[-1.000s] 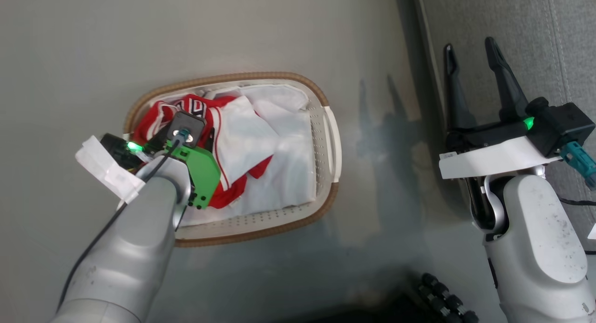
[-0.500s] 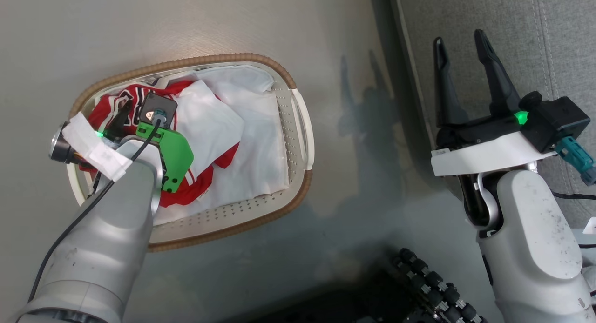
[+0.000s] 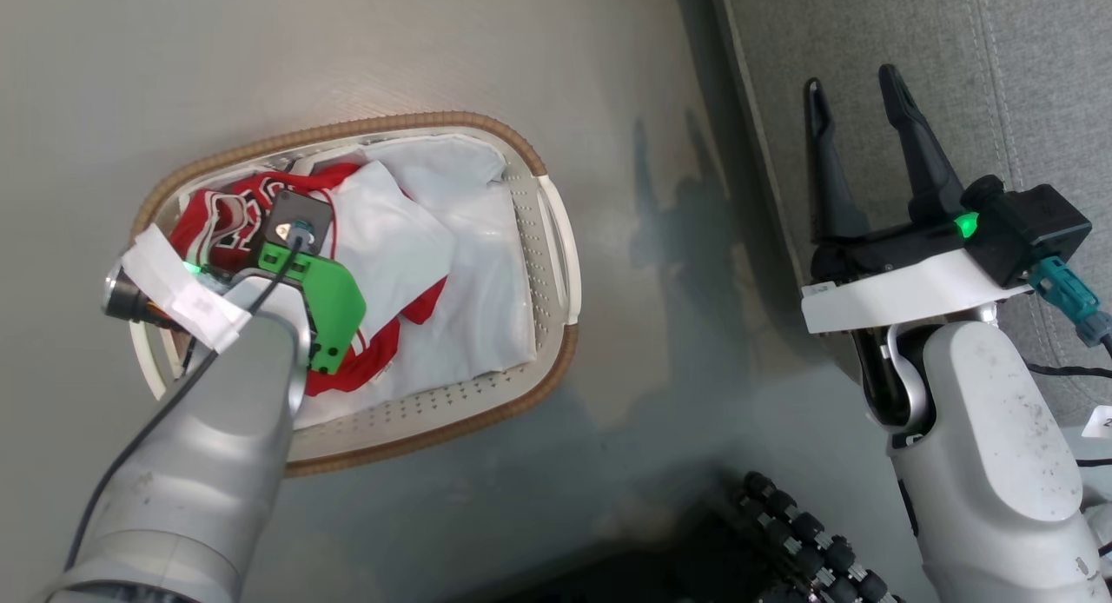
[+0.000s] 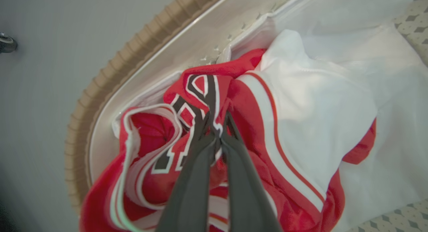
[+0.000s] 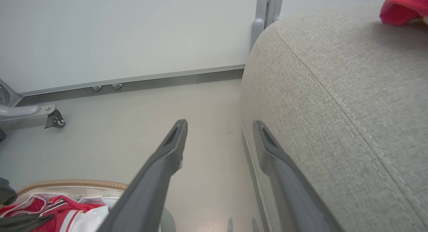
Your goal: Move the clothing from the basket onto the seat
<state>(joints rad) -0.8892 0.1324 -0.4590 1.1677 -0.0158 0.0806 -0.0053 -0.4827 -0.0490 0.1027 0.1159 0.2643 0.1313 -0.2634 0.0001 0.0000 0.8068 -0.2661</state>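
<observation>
Left end effector (image 4: 215, 125) clenched on a bunched fold of the soft red-and-white sports jersey (image 4: 150, 131) lying in the oval cream perforated plastic basket (image 3: 452, 405) (probably light, limp, will drape, so thick folds grip best); right end effector (image 3: 856, 86) spread, empty.

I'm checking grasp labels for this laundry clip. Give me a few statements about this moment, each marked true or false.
1. The left gripper is shut on the red jersey inside the basket. True.
2. The right gripper is closed on a white cloth. False: it is open and holds nothing.
3. The basket stands on the sofa. False: it stands on the floor beside the sofa.
4. A white cloth lies in the basket next to the red jersey. True.
</observation>
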